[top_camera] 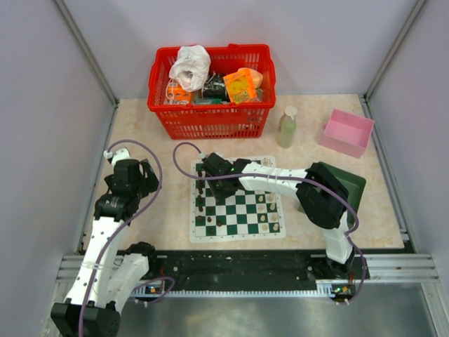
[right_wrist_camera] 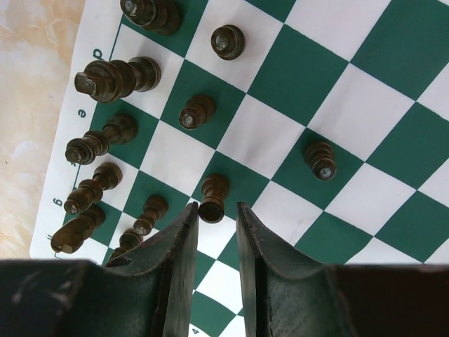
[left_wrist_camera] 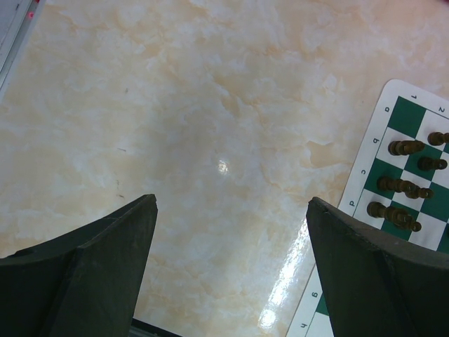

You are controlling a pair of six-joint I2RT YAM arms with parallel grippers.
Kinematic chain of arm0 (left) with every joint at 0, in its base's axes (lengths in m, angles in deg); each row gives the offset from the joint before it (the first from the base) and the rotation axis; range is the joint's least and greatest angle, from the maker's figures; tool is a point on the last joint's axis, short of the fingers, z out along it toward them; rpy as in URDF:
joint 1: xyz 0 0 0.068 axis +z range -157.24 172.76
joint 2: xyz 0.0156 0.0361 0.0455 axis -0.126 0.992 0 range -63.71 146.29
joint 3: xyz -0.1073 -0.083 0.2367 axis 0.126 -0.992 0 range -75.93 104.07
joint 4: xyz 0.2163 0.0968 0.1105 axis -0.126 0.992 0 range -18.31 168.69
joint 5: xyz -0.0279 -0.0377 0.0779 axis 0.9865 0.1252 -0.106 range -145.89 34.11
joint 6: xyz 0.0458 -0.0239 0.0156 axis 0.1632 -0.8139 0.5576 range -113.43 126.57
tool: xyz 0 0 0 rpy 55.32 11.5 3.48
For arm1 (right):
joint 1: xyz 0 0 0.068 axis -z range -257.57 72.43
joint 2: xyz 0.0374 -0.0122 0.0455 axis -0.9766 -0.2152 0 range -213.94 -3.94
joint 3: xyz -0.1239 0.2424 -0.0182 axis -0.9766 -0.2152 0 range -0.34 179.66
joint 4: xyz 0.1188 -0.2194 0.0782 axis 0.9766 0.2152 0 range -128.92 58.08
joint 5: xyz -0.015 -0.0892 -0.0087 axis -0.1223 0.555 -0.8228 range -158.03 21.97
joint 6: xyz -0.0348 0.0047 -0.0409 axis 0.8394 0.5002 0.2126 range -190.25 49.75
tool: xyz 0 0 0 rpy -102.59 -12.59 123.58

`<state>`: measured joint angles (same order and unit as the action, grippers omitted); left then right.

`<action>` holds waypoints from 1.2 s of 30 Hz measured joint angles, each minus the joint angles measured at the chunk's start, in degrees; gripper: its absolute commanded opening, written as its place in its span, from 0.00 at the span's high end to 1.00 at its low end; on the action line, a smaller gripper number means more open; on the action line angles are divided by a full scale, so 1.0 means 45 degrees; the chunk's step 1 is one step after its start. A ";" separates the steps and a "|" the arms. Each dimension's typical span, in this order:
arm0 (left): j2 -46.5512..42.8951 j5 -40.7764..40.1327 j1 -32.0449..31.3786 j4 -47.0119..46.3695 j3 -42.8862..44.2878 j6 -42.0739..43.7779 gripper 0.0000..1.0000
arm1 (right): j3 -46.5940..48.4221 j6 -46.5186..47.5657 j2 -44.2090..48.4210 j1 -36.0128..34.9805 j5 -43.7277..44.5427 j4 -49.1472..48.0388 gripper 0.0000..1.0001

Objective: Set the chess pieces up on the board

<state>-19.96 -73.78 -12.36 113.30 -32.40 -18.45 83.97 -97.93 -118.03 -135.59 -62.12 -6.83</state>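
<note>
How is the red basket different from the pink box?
The red basket is bigger than the pink box. The basket's sides are a grid full of holes; the box's walls are solid. The basket is stuffed with a white bag, an orange packet and more, while the box looks empty. Both are open on top and sit at the far end of the table.

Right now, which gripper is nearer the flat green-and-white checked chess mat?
Right. The right gripper hangs directly over the checked chess mat, above its dark brown pieces; the left gripper hangs over beige tabletop beside the mat's left edge.
</note>
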 measured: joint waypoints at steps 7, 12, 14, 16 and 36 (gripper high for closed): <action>0.0000 0.0000 0.0000 0.0000 0.0000 0.0000 0.07 | 0.0000 0.0000 0.0000 0.0000 -0.0019 -0.0053 0.72; 0.0005 0.0000 0.0000 0.0000 0.0000 -0.0005 0.07 | 0.0000 0.0000 -0.0058 0.0000 -0.0117 -0.0233 0.72; 0.0005 0.0005 0.0000 0.0000 0.0000 0.0000 0.07 | 0.0000 0.0000 -0.0180 0.0000 -0.0180 -0.0287 0.72; 0.0005 0.0005 0.0000 0.0000 0.0000 0.0000 0.07 | 0.0000 0.0000 -0.0330 0.0000 -0.0238 -0.0277 0.72; 0.0005 0.0010 0.0000 0.0000 0.0000 0.0000 0.07 | 0.0000 0.0005 -0.0481 0.0000 -0.0243 -0.0287 0.68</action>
<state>-19.94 -73.74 -12.36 113.30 -32.40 -18.45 83.97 -97.91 -120.19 -135.59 -63.21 -8.12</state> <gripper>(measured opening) 0.927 0.326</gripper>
